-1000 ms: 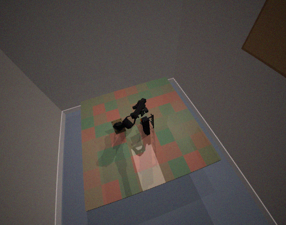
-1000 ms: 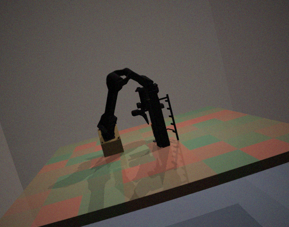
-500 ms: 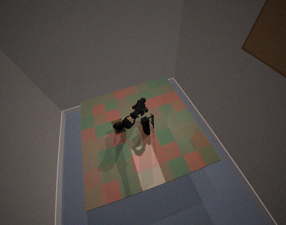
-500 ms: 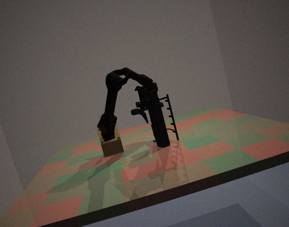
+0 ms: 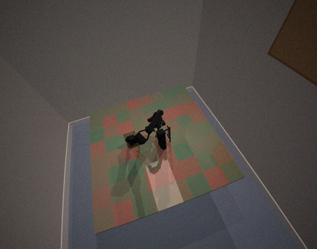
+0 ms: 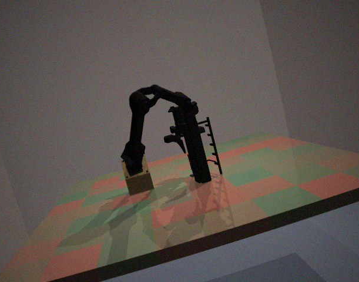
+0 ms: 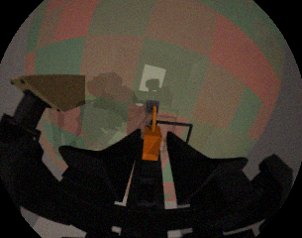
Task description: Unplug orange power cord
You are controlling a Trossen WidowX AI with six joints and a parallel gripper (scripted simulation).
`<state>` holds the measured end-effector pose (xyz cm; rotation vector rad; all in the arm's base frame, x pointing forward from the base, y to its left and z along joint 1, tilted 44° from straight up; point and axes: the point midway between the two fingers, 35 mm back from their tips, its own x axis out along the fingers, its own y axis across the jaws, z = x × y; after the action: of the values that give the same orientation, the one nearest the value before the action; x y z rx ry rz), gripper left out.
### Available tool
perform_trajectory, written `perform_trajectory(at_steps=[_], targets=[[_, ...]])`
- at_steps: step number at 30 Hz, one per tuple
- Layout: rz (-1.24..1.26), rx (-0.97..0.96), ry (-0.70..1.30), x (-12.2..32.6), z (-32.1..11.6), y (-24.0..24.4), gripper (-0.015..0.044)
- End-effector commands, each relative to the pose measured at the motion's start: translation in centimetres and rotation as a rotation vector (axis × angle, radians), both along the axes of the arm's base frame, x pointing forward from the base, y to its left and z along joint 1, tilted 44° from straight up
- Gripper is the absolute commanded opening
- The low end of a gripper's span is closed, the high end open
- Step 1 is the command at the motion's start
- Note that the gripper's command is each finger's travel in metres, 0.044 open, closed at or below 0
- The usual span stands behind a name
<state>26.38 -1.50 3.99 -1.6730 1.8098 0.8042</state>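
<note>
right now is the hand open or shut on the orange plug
Hand partly open: wrist view shows its fingers apart with the orange plug between them; contact cannot tell.

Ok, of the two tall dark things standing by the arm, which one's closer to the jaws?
The thick black bar, likely the power strip: the jaws hang right beside it. The thin rack with side pegs stands on its far side.
</note>
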Motion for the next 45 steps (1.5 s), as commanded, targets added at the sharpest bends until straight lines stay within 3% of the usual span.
perform_trajectory(at_steps=[1, 28, 32, 40, 45], targets=[[0.004, -0.006, 0.003, -0.1, 0.6, -0.6, 0.0160], [0.004, -0.008, 0.003, -0.3, 0.6, -2.4, 0.0160], [-0.001, -0.002, -0.002, -0.2, 0.8, -2.2, 0.0055], [-0.001, -0.002, -0.002, -0.2, 0.8, -2.2, 0.0002], [-0.001, -0.001, -0.002, -0.1, 0.5, -1.9, 0.0000]])
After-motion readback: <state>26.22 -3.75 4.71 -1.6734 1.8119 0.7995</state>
